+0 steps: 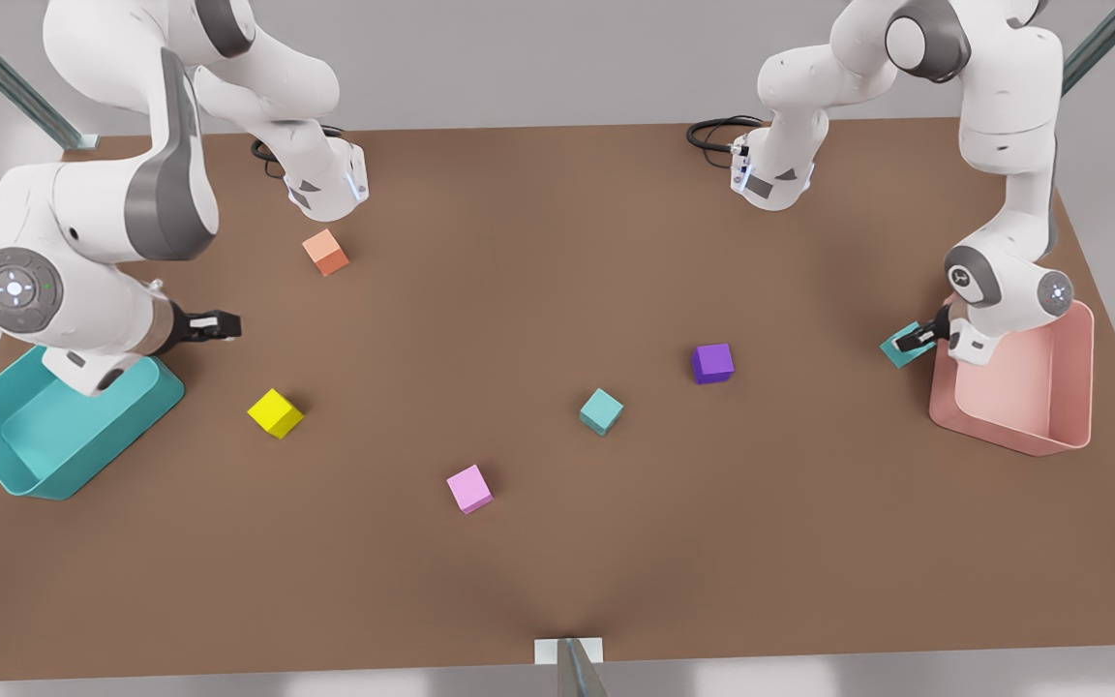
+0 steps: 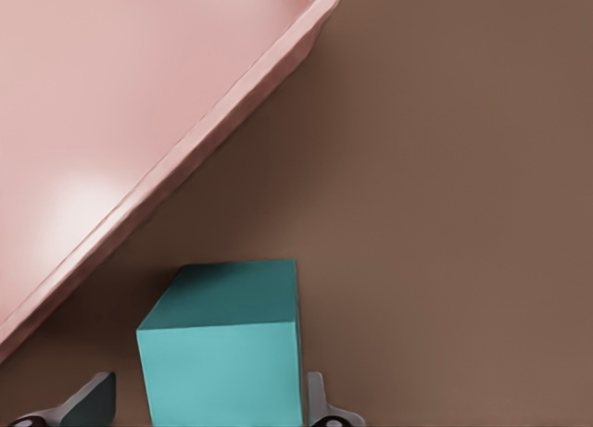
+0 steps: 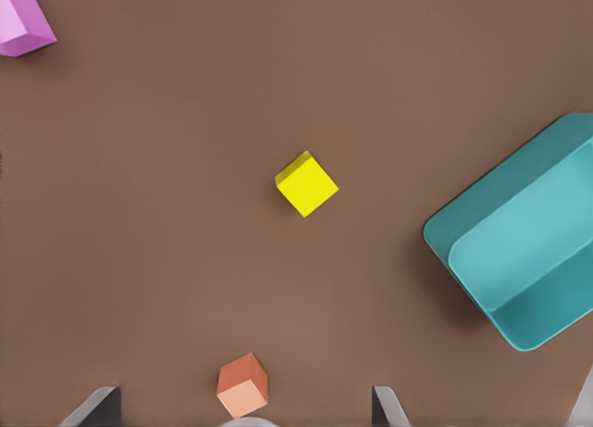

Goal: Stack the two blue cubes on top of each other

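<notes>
- Grasp under way: the left gripper (image 1: 914, 341) sits with its fingers (image 2: 317, 401) either side of one blue cube (image 1: 899, 350), just beside the pink bin (image 1: 1070, 387); the wrist view leaves a gap on one side, so whether it is gripped firmly cannot be told.
- Target: the second blue cube (image 1: 601, 411) rests on the table (image 1: 538, 542), well apart from the pink bin, with the purple cube (image 1: 713, 363) between them.
- Waiting arm: the right gripper (image 1: 214, 325) hangs far from the pink bin, fingers (image 3: 384, 404) spread and empty.
- Next move, by judgement: lift, carry past the purple cube, lower squarely onto the second cube.
</notes>
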You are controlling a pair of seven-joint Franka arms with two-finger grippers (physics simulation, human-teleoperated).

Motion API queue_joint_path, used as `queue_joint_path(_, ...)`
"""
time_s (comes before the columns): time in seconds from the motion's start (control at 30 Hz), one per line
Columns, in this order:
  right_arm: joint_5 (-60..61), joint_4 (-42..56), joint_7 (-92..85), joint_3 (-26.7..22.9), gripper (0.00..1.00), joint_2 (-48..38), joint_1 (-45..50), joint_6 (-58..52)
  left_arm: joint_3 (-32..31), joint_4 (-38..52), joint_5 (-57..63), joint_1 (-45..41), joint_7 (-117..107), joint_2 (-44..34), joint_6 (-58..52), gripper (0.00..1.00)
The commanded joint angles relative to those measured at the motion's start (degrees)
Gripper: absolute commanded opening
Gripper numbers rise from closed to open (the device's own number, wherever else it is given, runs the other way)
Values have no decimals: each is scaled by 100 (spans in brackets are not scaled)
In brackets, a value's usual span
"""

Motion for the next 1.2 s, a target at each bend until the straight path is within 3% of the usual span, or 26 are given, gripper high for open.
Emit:
queue_joint_path(0.0, 8, 28, -249, 0, 100, 16, 0, -79, 1, -43, 1, 1, 42, 13, 217, 100)
queue_joint_path(0.37, 25, 28, -249, 0, 100, 16, -18, -88, -8, -60, -130, 10, 51, 259, 428, 100)
queue_joint_path(0.4, 25, 28, -249, 0, 100, 16, -18, -88, -17, -60, -262, 1, 51, 250, 428, 88)
queue_joint_path(0.43, 25, 28, -249, 0, 100, 16, -18, -79, -17, -52, -280, 1, 51, 250, 428, 65)
queue_joint_path(0.47, 17, 19, -249, 0, 100, 16, -18, -88, -17, -52, -280, 1, 51, 250, 428, 62)
queue_joint_path(0.6, 17, 28, -249, 0, 100, 25, -18, -115, -43, -60, -280, -34, 51, 172, 305, 62)
queue_joint_path(0.73, -19, 28, -249, 0, 100, 52, -18, -123, -61, -60, -280, -551, -1090, -882, -1548, 62)
queue_joint_path(0.77, -27, 28, -249, 0, 100, 52, -18, -123, -174, -60, -262, -798, -1617, -1216, -1988, 62)
queue_joint_path(0.83, -27, 28, -249, 0, 100, 52, -18, -123, -1141, 36, -227, -834, -2945, -1437, -2235, 63)
queue_joint_path(0.87, -36, 28, -249, 0, 100, 52, -18, -123, -1430, 412, -157, -851, -3235, -1420, -2550, 63)
queue_joint_path(0.9, -45, 28, -249, 0, 100, 52, -18, -123, -1572, 1520, -78, -1097, -3245, -1270, -3500, 63)
queue_joint_path(0.97, -45, 63, -249, 0, 100, 52, -27, -123, -1581, 3094, 397, -1633, -3210, -796, -4345, 63)
queue_joint_path(1.03, -54, 81, -258, -9, 100, 52, -27, -123, -1976, 3499, 406, -1774, -2955, -699, -4336, 63)
queue_joint_path(1.17, -63, 89, -258, -9, 100, 60, -27, -123, -2179, 4597, 406, -2942, -4088, 513, -4310, 64)
